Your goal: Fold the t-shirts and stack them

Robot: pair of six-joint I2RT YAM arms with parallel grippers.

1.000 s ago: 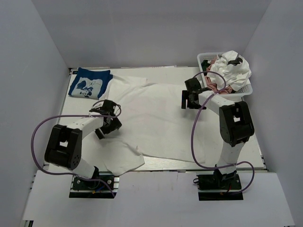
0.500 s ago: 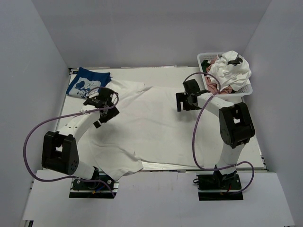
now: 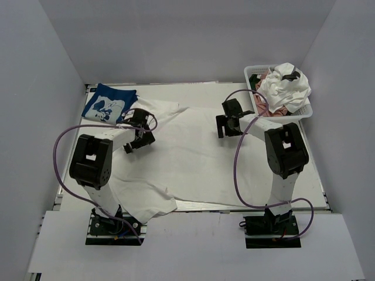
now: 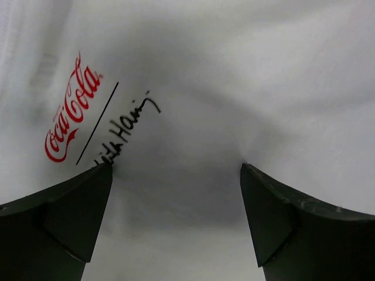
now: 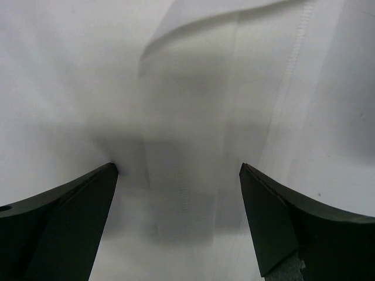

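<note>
One large white t-shirt (image 3: 193, 158) lay spread flat across the middle of the table (image 3: 307, 164). The left gripper (image 3: 136, 142), fingers spread wide, hung low over the shirt at nine o'clock, beside its red logo (image 4: 67, 111). The right gripper (image 3: 225, 126), also spread wide, hung over the cloth at one o'clock. A folded blue t-shirt (image 3: 108, 104) lay at ten o'clock. At two o'clock, a basket (image 3: 252, 71) held crumpled tees (image 3: 287, 85).
</note>
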